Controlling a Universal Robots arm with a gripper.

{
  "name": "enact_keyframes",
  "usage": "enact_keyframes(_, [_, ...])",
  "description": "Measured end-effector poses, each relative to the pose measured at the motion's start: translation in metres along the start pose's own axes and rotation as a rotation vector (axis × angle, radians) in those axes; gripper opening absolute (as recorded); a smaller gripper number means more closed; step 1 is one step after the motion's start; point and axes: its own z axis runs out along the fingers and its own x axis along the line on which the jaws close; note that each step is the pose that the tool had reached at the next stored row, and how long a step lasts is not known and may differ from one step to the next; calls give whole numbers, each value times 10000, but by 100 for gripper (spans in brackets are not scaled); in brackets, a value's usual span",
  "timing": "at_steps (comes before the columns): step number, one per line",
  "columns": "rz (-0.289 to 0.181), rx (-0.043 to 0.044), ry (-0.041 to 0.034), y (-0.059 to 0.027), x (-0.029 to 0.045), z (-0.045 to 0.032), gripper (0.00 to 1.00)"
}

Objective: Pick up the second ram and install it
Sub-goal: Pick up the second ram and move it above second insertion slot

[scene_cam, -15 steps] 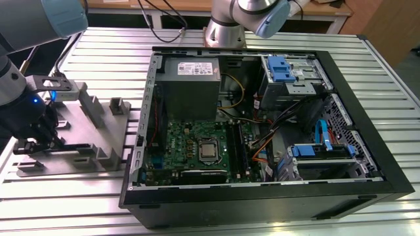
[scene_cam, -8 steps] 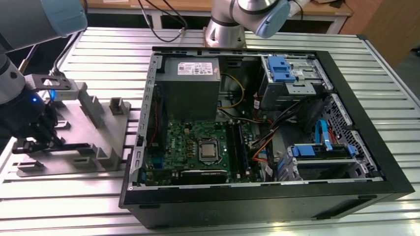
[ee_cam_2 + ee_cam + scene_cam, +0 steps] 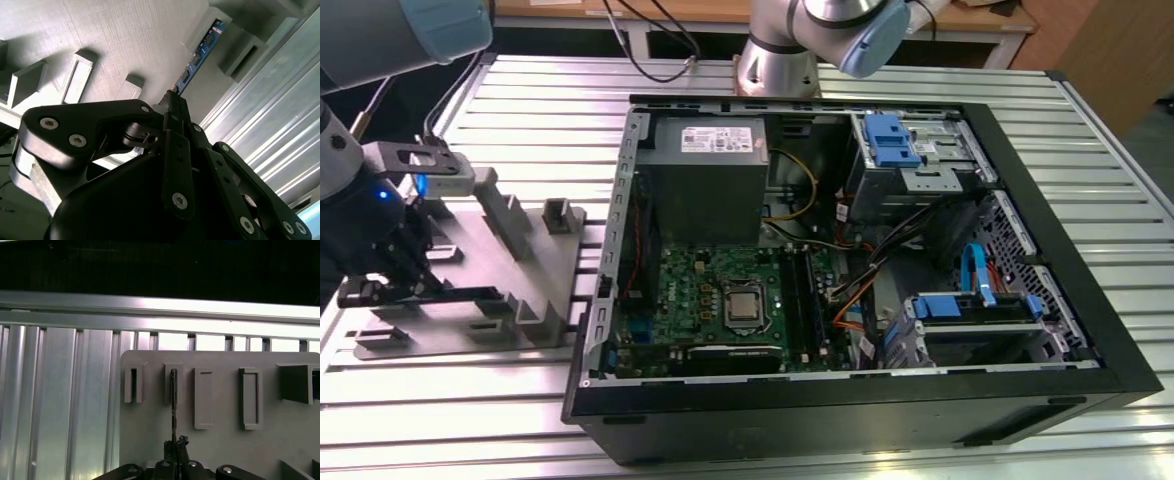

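The second ram (image 3: 454,293) is a thin dark stick lying edge-up across the near part of the grey fixture plate (image 3: 467,345) at the exterior view's left. In the first wrist view the ram (image 3: 173,405) runs as a narrow dark line from a slot block down into my gripper (image 3: 175,446). In the second wrist view the ram (image 3: 197,57) shows bluish chips, and its near end sits between the fingers of my gripper (image 3: 172,102). The gripper (image 3: 371,290) is shut on that end of the stick.
The open computer case (image 3: 854,400) lies to the exterior view's right of the fixture, with the green motherboard (image 3: 720,300), the grey power-supply box (image 3: 707,150) and cables inside. Upright grey posts (image 3: 500,215) stand on the fixture. Ribbed aluminium table (image 3: 1121,130) lies all around.
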Motion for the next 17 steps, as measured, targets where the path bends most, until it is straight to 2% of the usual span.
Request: enact_keyframes(17, [0,0,0,6,-4,-302,12])
